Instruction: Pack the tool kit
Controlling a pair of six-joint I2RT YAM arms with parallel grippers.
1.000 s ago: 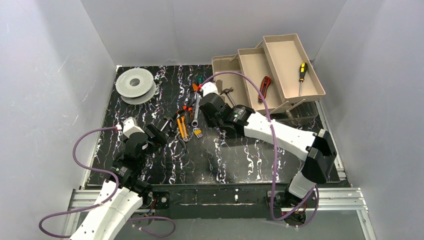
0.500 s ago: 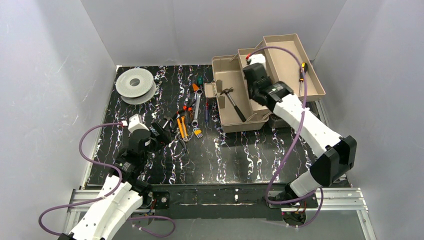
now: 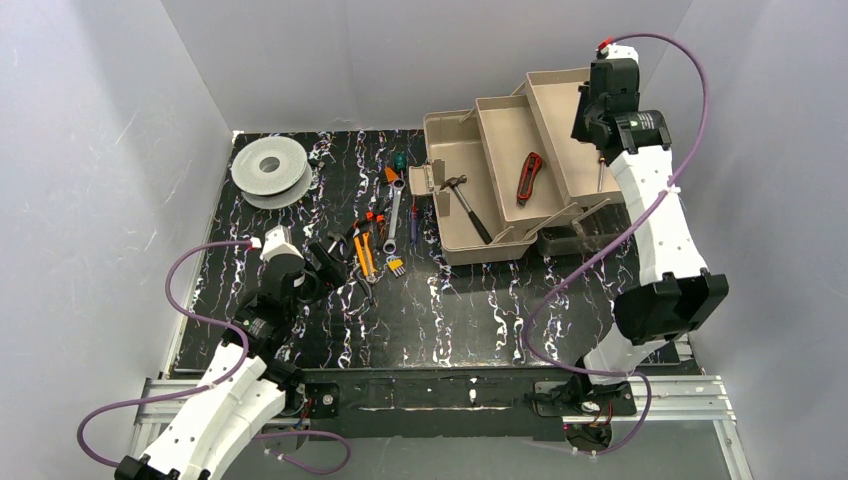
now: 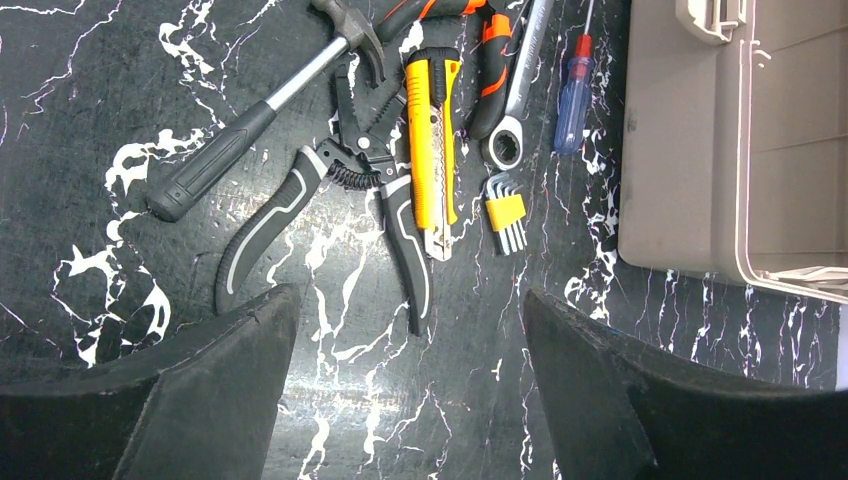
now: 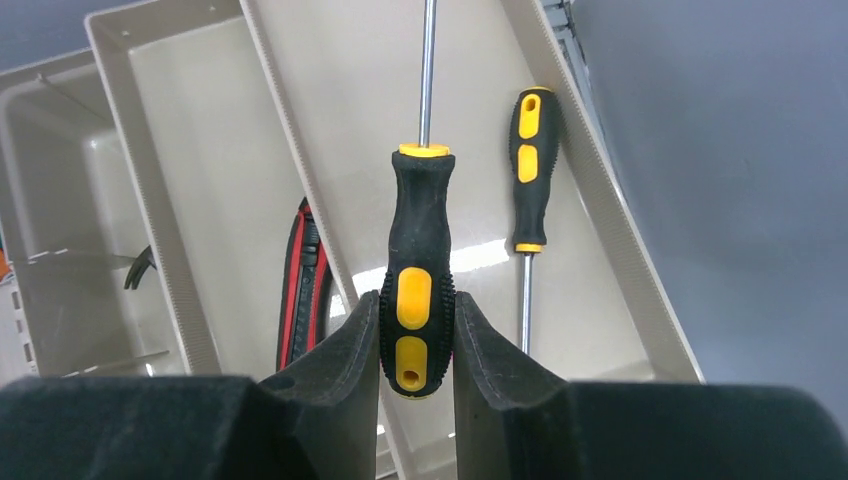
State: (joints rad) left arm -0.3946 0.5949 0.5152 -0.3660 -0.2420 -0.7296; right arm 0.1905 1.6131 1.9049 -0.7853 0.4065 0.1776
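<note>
The left arm [image 3: 225, 395] holds its jaws spread wide and empty, low over the black marbled desk [image 4: 480, 400]. Straight ahead of them lies a pair of black pliers [image 4: 300, 215], and the black handle of a hammer [image 4: 240, 140] slants off to their left. Just right of the pliers is a yellow knife [image 4: 433, 150], then a set of hex keys [image 4: 507, 210], a silver wrench [image 4: 515, 110] and a blue screwdriver [image 4: 573, 95]. Orange pliers [image 4: 470, 40] sit further ahead. The tan toolbox [image 3: 490, 250] stands open to the right of these jaws, well apart from them. A small hammer [image 3: 465, 205] lies in its bottom compartment and its smoky lid [image 3: 585, 235] lies on the near right side.

The right jaws are far out over the top tray [image 5: 340, 110], closed on the handle of a black-and-yellow screwdriver [image 5: 418, 270] with its shaft pointing away. A second screwdriver [image 5: 530, 170] lies in that tray just right of the held one. A red knife [image 5: 305, 290] rests in the middle tray [image 5: 210, 150], left of the jaws.

A grey spool [image 3: 270, 168] sits on the desk far to the left
</note>
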